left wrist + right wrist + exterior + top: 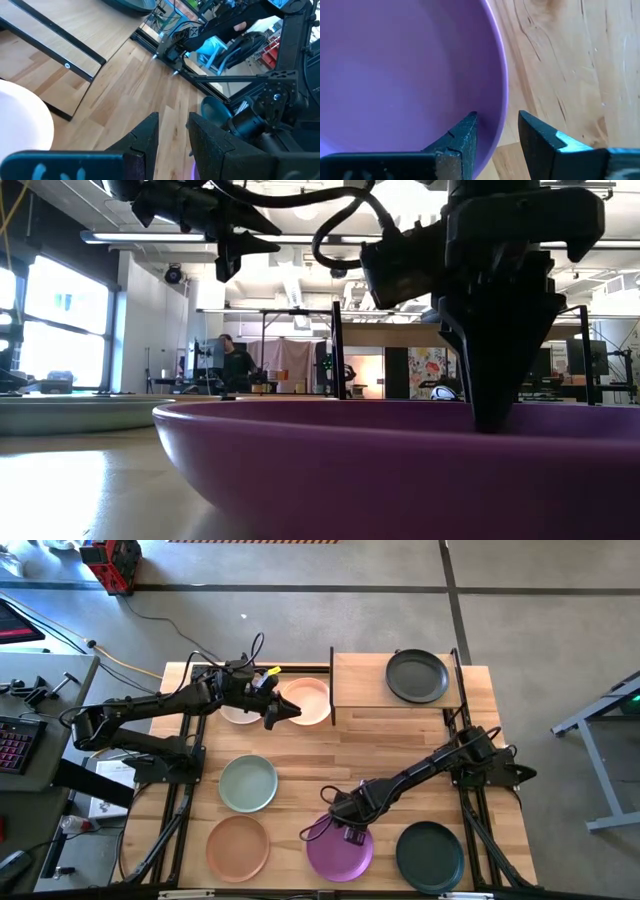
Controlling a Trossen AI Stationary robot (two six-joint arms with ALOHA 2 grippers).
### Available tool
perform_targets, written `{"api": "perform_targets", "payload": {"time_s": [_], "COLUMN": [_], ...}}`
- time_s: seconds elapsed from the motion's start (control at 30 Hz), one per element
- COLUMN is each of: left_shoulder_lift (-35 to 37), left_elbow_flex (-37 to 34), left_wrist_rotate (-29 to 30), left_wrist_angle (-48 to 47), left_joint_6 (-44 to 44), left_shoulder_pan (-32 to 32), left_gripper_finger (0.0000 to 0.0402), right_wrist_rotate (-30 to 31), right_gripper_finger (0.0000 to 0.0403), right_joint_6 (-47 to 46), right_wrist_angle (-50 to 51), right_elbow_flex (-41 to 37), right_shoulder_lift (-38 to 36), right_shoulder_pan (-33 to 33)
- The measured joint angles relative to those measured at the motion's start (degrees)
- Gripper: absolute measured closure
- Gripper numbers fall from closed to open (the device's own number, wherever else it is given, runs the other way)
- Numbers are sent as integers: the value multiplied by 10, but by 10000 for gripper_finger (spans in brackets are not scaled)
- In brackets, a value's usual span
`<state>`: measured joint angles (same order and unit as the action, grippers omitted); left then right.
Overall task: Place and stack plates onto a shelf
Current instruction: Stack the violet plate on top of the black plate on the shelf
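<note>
The big wooden table [400, 755] holds almost everything, and at its far side stands the shelf [362, 680], a small raised board with one black plate [417, 676] already on it. So the job looks only just begun, because most plates wait down on the table: a sage green plate [248, 783], a terracotta plate [238, 846], a dark green plate [430, 854], a peach plate [306, 700] just beside the shelf with a pale beige plate [238, 713] peeking out from under the left arm, and the purple plate [340, 848] at the near edge. The step now seems to be picking up the purple plate. The right gripper [496, 131] is down at this plate's rim, with one finger inside the plate and the other outside over the wood. The fingers stand a little apart, and the rim sits in the gap between them, so the plate is not pinched yet. Next, I think, the fingers must squeeze the rim tight, lift the plate flat, and carry it over to the shelf without tipping it. The left gripper [172, 135] hangs in the air over the peach plate, its fingers a little apart, holding nothing.
</note>
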<state>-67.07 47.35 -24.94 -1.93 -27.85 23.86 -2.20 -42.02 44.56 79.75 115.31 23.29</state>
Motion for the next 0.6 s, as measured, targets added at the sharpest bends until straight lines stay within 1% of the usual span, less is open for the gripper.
{"api": "perform_targets", "payload": {"time_s": [0.1,0.17,0.23,0.33,0.37,0.5,0.6], "left_shoulder_lift": [0,0,0,0,0,0,0], "left_elbow_flex": [0,0,0,0,0,0,0], "left_wrist_rotate": [0,0,0,0,0,0,0], "left_wrist_angle": [0,0,0,0,0,0,0], "left_joint_6": [14,14,14,14,15,15,15], "left_shoulder_pan": [0,0,0,0,0,0,0], "left_gripper_finger": [307,307,307,307,307,307,307], "right_wrist_rotate": [-3,-6,-7,-15,-19,-24,-30], "right_gripper_finger": [286,303,330,384,392,388,399], "right_joint_6": [0,0,-4,-14,-15,-15,-15], "right_wrist_angle": [0,2,2,2,1,4,8], "right_elbow_flex": [0,0,0,0,0,0,0], "right_shoulder_lift": [0,0,0,0,0,-1,-2], "right_shoulder_pan": [0,0,-1,-4,-4,-8,-12]}}
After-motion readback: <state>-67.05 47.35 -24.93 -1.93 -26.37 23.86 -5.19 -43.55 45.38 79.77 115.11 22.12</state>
